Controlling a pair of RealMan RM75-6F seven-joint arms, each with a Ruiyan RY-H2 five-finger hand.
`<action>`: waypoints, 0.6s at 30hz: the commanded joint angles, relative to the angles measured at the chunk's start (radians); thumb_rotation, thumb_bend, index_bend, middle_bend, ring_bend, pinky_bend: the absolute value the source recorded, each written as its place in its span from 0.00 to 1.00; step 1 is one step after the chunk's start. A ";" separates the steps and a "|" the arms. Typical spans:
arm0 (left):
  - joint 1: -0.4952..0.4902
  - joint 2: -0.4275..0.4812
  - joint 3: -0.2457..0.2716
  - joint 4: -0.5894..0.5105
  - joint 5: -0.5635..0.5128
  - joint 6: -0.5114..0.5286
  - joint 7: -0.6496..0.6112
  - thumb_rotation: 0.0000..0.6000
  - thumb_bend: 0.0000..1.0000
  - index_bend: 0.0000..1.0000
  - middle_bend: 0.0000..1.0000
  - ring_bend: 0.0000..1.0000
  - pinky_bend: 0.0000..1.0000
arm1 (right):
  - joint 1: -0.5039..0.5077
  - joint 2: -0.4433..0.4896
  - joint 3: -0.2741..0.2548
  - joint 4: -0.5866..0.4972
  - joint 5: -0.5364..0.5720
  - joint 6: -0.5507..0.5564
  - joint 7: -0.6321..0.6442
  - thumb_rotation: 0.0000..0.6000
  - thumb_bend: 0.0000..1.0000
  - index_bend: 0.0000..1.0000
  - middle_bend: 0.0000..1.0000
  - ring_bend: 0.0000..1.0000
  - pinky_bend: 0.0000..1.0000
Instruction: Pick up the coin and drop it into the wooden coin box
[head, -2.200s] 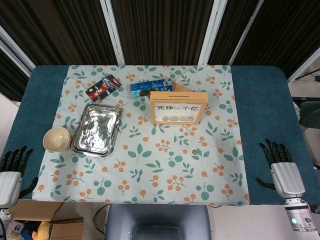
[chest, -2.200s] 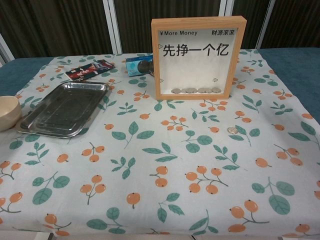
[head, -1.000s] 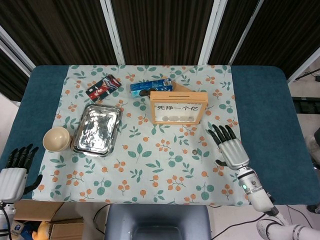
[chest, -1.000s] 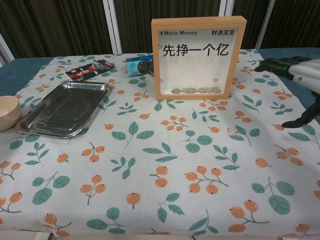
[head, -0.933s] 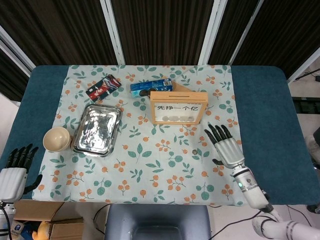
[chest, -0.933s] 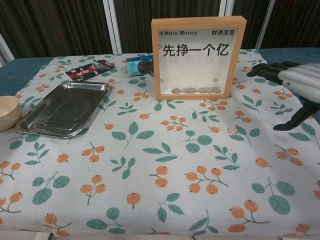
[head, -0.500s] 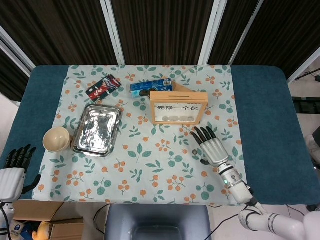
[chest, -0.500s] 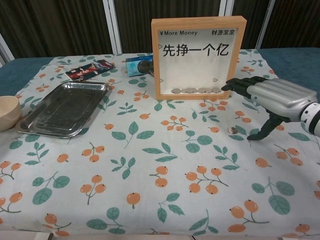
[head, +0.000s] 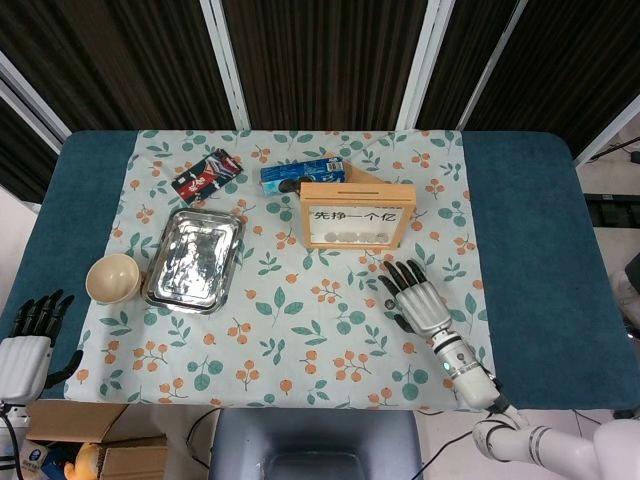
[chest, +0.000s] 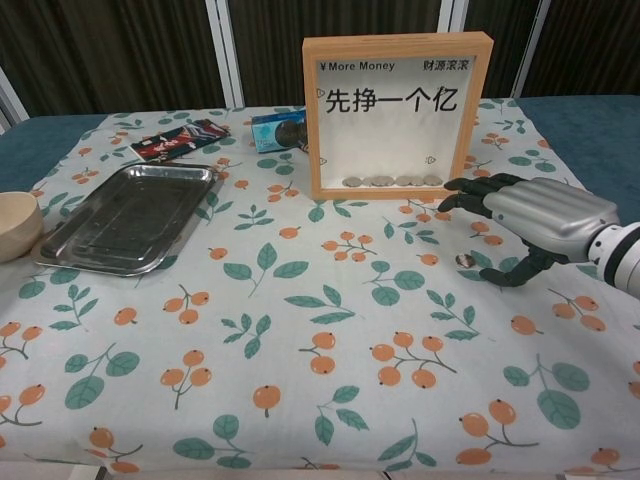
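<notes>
The right robot hand (chest: 530, 222) has swept in from the right edge of the worktop (head: 520, 190) over the past 2 seconds and now hovers palm-down just right of the coin (chest: 464, 261), fingers spread and holding nothing, thumb hanging just beside the coin. That puts the reach nearly done; the pinch itself has not begun. The left robot hand (head: 25, 345) has stayed at the near left corner, fingers apart and empty.

The coin lies flat on the patterned cloth (head: 300, 330), in front of and slightly right of the wooden coin box (chest: 397, 113), near it but apart. In the head view it shows just beside the hand. Being round and face-up, it has no long axis, so any approach angle should serve. The box stands upright, its long axis running left to right, window facing the robot; the slot on its top edge likely follows that line.
</notes>
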 joint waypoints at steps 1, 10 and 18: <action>0.000 -0.001 0.001 0.003 0.000 -0.001 -0.001 1.00 0.31 0.00 0.00 0.00 0.00 | -0.001 -0.008 -0.007 0.012 0.000 -0.001 0.013 1.00 0.50 0.29 0.00 0.00 0.00; -0.001 -0.013 0.006 0.026 -0.006 -0.014 0.000 1.00 0.32 0.00 0.00 0.00 0.00 | -0.006 -0.037 -0.022 0.056 -0.015 0.018 0.068 1.00 0.51 0.42 0.00 0.00 0.00; -0.002 -0.013 0.005 0.024 -0.008 -0.015 0.005 1.00 0.32 0.00 0.00 0.00 0.00 | -0.001 -0.056 -0.024 0.084 -0.016 0.018 0.082 1.00 0.52 0.47 0.00 0.00 0.00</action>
